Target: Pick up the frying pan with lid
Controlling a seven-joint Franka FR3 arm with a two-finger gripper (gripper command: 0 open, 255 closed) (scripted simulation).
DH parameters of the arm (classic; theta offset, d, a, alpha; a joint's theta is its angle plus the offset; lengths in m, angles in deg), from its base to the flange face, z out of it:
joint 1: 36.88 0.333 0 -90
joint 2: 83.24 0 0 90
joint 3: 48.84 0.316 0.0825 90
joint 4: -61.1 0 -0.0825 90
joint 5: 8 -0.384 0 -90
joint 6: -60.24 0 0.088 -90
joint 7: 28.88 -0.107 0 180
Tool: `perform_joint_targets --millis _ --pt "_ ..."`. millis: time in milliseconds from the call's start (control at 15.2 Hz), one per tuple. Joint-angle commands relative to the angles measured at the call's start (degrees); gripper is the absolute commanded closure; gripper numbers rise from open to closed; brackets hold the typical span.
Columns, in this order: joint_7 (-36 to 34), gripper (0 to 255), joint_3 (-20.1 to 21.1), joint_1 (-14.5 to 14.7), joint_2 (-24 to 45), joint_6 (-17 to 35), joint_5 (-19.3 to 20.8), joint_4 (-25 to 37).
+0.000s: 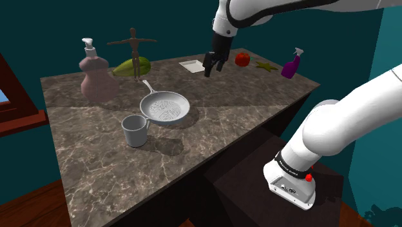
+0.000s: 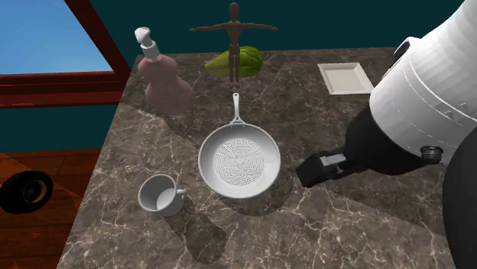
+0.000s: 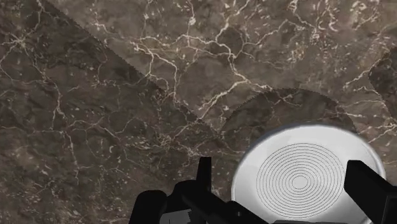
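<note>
Your all-black gripper [image 1: 213,69], fingers spread apart, hovered high; the white round long-handled frying pan [image 1: 165,108] lay below, slightly aside.

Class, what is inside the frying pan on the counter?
Nothing lies inside the frying pan; only its bare, ringed base shows. The counter directly beneath it is covered from sight.

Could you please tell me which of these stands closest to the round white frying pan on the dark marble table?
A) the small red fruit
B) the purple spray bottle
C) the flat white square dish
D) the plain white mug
D: the plain white mug stands just beside the rim of the round white frying pan, while the other three sit much farther off.
</note>
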Motion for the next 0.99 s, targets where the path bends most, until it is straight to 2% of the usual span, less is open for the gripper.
perform_joint_targets --millis 0,462,924 --pt "-0.9 0 0.5 0.2 4.2 3.6 -0.4 1.3" --pt "-3.7 0 1.8 0.7 18.4 13.3 -0.9 8.1" --pt "-6.4 0 2.3 1.6 33.1 19.7 -0.5 18.8"
